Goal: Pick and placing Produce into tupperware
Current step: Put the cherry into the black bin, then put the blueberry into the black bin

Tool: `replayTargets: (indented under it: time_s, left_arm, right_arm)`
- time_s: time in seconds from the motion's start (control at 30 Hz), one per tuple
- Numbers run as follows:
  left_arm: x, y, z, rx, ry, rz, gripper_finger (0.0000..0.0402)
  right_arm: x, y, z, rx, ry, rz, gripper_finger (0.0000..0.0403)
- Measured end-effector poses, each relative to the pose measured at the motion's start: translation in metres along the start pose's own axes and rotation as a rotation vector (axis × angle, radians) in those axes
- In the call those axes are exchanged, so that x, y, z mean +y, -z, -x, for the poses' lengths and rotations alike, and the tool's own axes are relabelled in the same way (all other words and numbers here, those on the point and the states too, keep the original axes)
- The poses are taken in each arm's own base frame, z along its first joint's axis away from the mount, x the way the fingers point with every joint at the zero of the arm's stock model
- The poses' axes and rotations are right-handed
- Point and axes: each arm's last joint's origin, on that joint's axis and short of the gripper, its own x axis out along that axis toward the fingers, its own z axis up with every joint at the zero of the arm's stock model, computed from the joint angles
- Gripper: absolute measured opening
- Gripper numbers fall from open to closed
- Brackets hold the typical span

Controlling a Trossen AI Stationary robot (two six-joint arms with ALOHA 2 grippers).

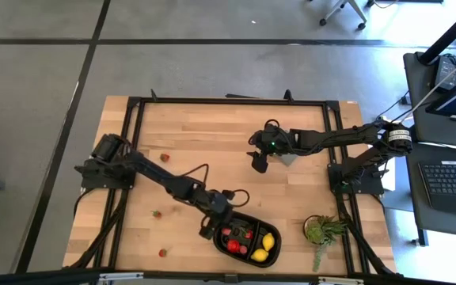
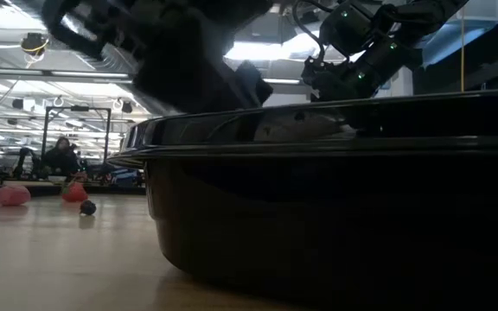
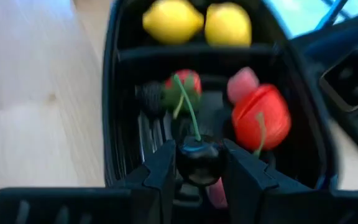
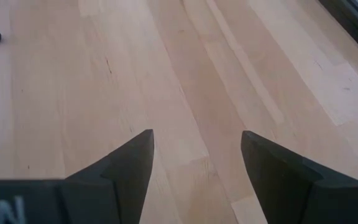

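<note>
Pinching a small glossy dark cherry (image 3: 199, 163) between nearly closed jaws, our left gripper (image 3: 199, 171) hangs over the shallow black plastic tray (image 1: 217, 238), where two yellow lemons (image 3: 197, 23) and red pieces lie. We judge the cherry light, smooth and slippery, best held across its round body. Our right gripper (image 4: 194, 155) waits half open and empty over bare wood.

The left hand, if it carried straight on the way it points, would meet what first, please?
Shut on a dark cherry, the left hand points into the black tray. Straight ahead lie a green-topped red piece and, beyond a divider, two lemons. It would probably meet the red piece first; depth is unclear.
</note>
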Motion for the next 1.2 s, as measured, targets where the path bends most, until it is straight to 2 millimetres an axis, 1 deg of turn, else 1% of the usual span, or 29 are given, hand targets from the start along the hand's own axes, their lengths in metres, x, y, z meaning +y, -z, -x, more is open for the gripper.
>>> replayTargets:
  time_s: [0.1,0.3,0.43,0.53,0.57,0.63,0.7,0.83,0.93,1.0,1.07,1.2]
  left_arm:
    - [0.001,0.005,-0.006,0.021,-0.001,0.003,0.0109]
    - [0.0,0.008,-0.006,0.05,0.004,0.005,0.0159]
    - [0.002,0.007,-0.003,0.053,0.063,0.043,0.0192]
    - [0.006,0.004,0.008,0.069,0.086,0.058,0.0224]
    - [0.006,0.005,0.014,0.104,0.079,0.067,0.0236]
    - [0.008,0.002,0.028,0.134,0.047,0.095,0.0256]
    - [0.009,0.001,0.049,0.196,-0.01,0.126,0.0272]
    - [0.006,0.001,0.085,0.279,-0.119,0.184,0.0286]
    - [0.002,0.001,0.102,0.314,-0.134,0.238,0.0288]
    - [0.001,0.006,0.105,0.333,-0.136,0.256,0.0288]
    - [0.0,0.014,0.103,0.358,-0.14,0.266,0.0288]
    - [0.001,0.039,0.093,0.43,-0.157,0.296,0.0289]
  right_arm:
    - [0.0,0.0,0.0,0.004,0.0,-0.001,0.0243]
    - [0.0,0.002,0.0,0.017,0.002,0.002,0.0243]
    - [0.0,0.002,0.0,0.016,0.002,0.003,0.0243]
    - [0.0,0.002,0.0,0.016,0.002,0.004,0.0243]
    - [0.0,0.002,0.0,0.016,0.002,0.004,0.0243]
    - [0.0,0.002,0.0,0.016,0.002,0.005,0.0243]
    - [0.0,0.001,0.0,0.015,0.001,0.005,0.0243]
    - [0.0,0.001,0.0,0.015,0.002,0.004,0.0243]
    - [0.0,0.001,0.0,0.014,0.001,0.005,0.0243]
    - [0.0,0.001,0.0,0.013,0.001,0.004,0.0243]
    - [0.0,0.001,0.0,0.013,0.001,0.005,0.0243]
    - [0.0,0.001,0.0,0.011,0.001,0.005,0.0243]
